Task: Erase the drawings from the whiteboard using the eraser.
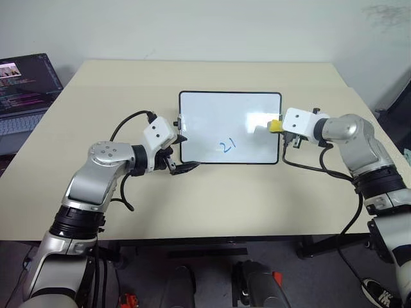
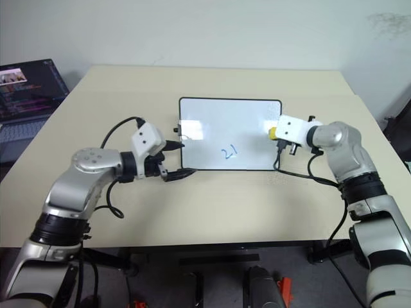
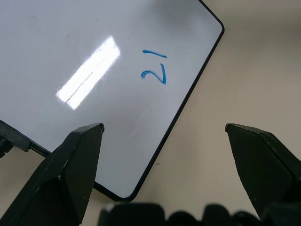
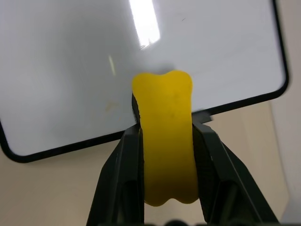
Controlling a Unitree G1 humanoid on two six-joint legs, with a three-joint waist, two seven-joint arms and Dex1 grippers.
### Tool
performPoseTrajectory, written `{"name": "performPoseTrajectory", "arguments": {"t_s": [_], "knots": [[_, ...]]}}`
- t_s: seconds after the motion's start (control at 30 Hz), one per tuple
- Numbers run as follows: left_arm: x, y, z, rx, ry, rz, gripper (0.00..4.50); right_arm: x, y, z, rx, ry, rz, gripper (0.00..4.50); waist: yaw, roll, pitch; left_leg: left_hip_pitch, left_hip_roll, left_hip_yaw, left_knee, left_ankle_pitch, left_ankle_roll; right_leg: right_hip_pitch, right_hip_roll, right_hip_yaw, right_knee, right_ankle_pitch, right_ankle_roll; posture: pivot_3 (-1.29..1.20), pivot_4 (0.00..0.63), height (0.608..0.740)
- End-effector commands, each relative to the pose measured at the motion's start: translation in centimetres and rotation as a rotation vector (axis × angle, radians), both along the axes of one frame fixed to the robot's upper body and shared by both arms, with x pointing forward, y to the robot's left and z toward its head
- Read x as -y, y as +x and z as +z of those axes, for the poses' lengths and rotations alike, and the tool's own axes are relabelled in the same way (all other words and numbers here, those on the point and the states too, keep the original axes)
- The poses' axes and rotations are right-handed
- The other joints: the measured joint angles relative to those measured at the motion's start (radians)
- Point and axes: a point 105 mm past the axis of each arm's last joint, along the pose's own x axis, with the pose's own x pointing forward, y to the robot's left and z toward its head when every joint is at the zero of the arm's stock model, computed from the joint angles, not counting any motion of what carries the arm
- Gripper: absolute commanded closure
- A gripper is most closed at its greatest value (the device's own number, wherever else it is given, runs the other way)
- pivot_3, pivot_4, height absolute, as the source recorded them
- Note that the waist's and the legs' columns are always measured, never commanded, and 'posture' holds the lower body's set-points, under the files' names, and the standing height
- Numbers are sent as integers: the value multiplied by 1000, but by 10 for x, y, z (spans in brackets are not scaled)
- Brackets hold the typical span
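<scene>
While the right gripper (image 4: 167, 136) clamped the eraser (image 4: 167, 141) over the whiteboard (image 1: 212, 122) edge, the left gripper (image 3: 164, 136) stood open beside "21" (image 1: 226, 146).

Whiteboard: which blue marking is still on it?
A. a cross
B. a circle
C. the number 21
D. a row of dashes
C: the only blue strokes on the whiteboard read "21", near its front edge; the eraser in the right pincer sits over the board's right side, away from them.
</scene>
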Motion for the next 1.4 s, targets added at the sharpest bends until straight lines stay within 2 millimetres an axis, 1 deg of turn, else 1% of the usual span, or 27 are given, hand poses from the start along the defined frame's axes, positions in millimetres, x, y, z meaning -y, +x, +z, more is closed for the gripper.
{"name": "performPoseTrajectory", "arguments": {"t_s": [0.03, 0.5, 0.8, 1.03, 1.4], "knots": [[-4, 2, 21, 69, -3, -2, 0, 0, 0, 8, 37, -14, 2, 3464, 0, 0, 0, 0, 1, 0, 0, 0, 0, 0, 1, 0, 0, 0, 0, 0, 150, 740], [-8, -2, 18, 56, 9, 1, 0, 9, -1, 10, 44, -39, -18, 3464, 1, 0, 0, 0, 0, 0, 1, 0, 0, 1, 0, 0, 0, 0, 0, 0, 150, 740], [-5, -3, 15, 48, 4, -4, 0, 18, -3, 11, 44, -53, -34, 3464, 1, 0, 0, 1, 0, 0, 1, 0, 0, 1, 0, 0, 1, 0, 0, 0, 150, 740], [-3, -3, 18, 54, 4, -11, 0, 18, -3, 9, 40, -49, -38, 3464, 1, 0, 0, 1, 0, 0, 1, 0, 0, 1, 0, 0, 1, 0, 0, 0, 150, 740], [-5, -4, 17, 52, 9, -5, 0, 22, -5, 6, 35, -50, -48, 3464, 1, 0, 0, 1, 0, 0, 3, 0, 0, 2, 1, 0, 1, 0, 0, 0, 150, 740]]}}
